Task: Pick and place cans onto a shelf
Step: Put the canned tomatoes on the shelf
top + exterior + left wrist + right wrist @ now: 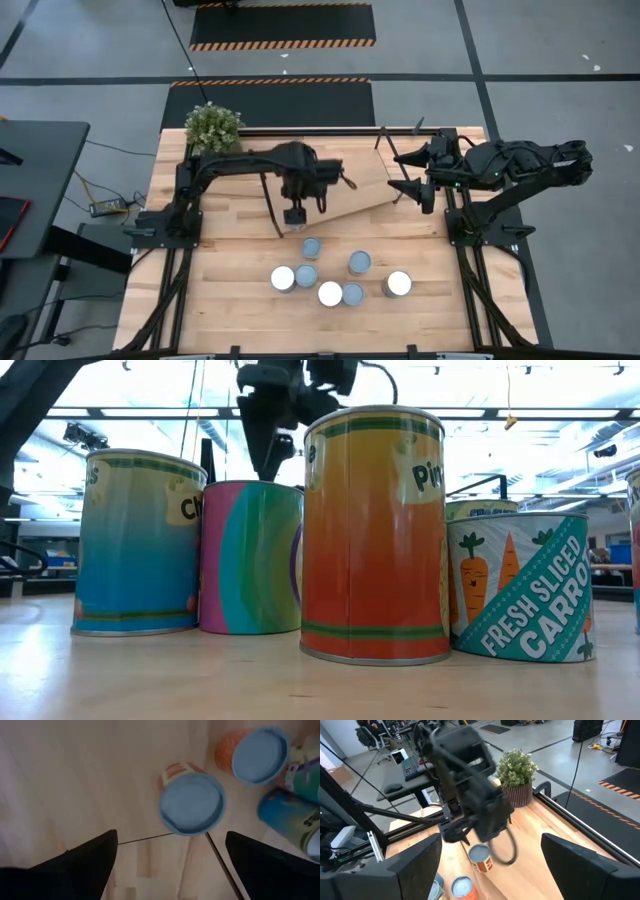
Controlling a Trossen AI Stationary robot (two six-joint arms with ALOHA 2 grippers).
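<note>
Several cans stand upright in a loose cluster (pixel 335 278) on the near half of the table. The farthest one, a can with a pale blue top (pixel 311 247) (pixel 192 802), stands alone near the shelf. The shelf (pixel 365 170), a light-wood board with black frame ends, lies askew across the table's far middle. My left gripper (pixel 295 215) (pixel 170 865) hangs open, pointing down, above the table just beyond that can and touching nothing. My right gripper (pixel 398 172) (pixel 490 870) waits open, high over the shelf's right end.
A potted green plant (pixel 214 127) (pixel 516 775) stands at the table's far left corner. In the low view an orange can (pixel 375 535), a carrot can (pixel 520 585), a rainbow can (pixel 250 555) and a blue-and-yellow can (pixel 140 545) stand close together.
</note>
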